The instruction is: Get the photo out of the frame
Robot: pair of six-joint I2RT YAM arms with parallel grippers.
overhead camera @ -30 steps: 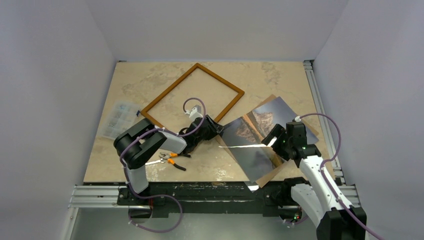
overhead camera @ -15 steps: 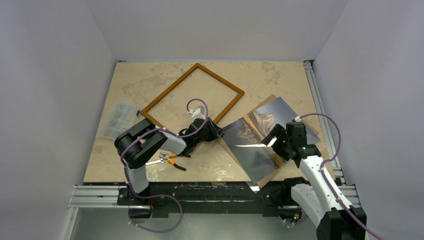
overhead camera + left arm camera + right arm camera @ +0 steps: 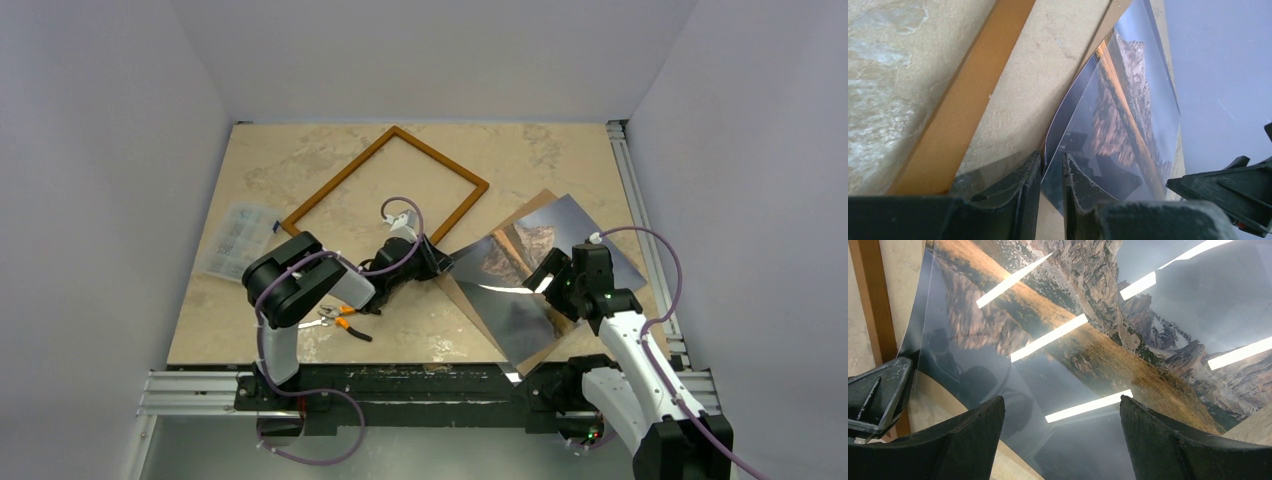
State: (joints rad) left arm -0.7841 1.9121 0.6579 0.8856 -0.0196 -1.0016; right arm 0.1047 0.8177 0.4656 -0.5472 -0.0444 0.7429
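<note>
We see a glossy, light-mirroring rectangular mountain photo [image 3: 1088,340], a smooth matt orange-brown wooden frame [image 3: 385,190], a marbled beige stone-look surface [image 3: 300,165], and scuffed matt black plastic jaws.

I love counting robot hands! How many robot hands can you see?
2. The left black two-finger gripper pinches the glossy mountain photo's corner mid-table; the right black two-finger gripper hovers open over that photo.
</note>
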